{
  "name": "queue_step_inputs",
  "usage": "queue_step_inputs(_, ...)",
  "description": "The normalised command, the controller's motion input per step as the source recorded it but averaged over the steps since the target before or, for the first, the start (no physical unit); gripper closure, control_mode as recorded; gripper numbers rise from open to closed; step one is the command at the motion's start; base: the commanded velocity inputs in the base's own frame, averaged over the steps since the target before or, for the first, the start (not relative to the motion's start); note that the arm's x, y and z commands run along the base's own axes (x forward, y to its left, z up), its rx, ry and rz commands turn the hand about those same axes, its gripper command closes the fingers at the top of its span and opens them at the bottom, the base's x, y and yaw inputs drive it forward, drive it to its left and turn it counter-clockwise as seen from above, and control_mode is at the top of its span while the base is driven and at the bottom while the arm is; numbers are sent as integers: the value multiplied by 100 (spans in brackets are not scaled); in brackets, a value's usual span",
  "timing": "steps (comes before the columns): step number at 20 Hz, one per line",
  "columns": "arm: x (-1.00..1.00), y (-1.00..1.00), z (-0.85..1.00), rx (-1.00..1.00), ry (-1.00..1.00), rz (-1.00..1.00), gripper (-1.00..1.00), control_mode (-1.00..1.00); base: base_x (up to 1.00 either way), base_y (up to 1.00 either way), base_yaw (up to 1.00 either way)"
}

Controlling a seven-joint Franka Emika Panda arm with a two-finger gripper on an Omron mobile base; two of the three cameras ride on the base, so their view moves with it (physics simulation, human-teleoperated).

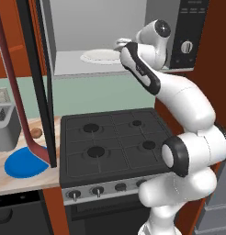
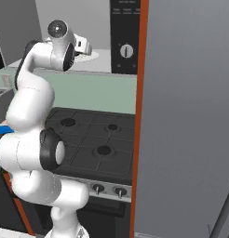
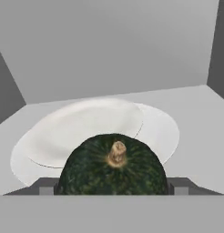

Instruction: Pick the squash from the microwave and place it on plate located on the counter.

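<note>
Grey walls and a grey floor close in the microwave [image 3: 109, 54] cavity, which takes up the hand view from edge to edge. At the lower middle of that view sits the squash [image 3: 113, 168], dark green and speckled, its short tan stem pointing up at the camera. It lies at the near edge of the white turntable disc [image 3: 82, 127], which spreads across the middle of the frame behind it. Two dark grey finger tips [image 3: 45, 186] of the gripper [image 3: 113, 189] rise at the bottom, one on each side of the squash and right against its flanks; the jaws are held apart by the squash's width, but whether they actually press on it cannot be told.

Seen from the left base view, the white arm reaches up into the open cavity at the upper middle of the frame, its hand beside the turntable disc, with the black control panel [image 1: 190, 32] at the upper right. Below lies the black stovetop [image 1: 112, 137], filling the centre. At the lower left, the tan counter [image 1: 23, 181] carries the blue plate [image 1: 23, 164], a small brown egg-shaped object [image 1: 36, 133] just above it, and a grey toaster [image 1: 4, 121] at the left edge. A dark-framed door [image 1: 39, 82] hangs down across the left side of the frame.
</note>
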Motion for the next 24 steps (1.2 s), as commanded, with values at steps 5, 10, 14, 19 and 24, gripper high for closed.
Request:
queue_step_inputs(5, -100, -18, -1, 3, 1, 3, 100, -100, 0, 0, 0)
queue_step_inputs(10, -100, 26, 10, 0, 6, 20, 100, -100, 0, 0, 0)
queue_step_inputs(14, -100, 40, 2, -6, 11, 30, 100, -100, 0, 0, 0)
queue_step_inputs(19, -98, 56, -18, -16, 14, 36, 100, -100, 0, 0, 0)
queue_step_inputs(24, -74, 79, -64, -25, 5, 37, 100, -100, 0, 0, 0)
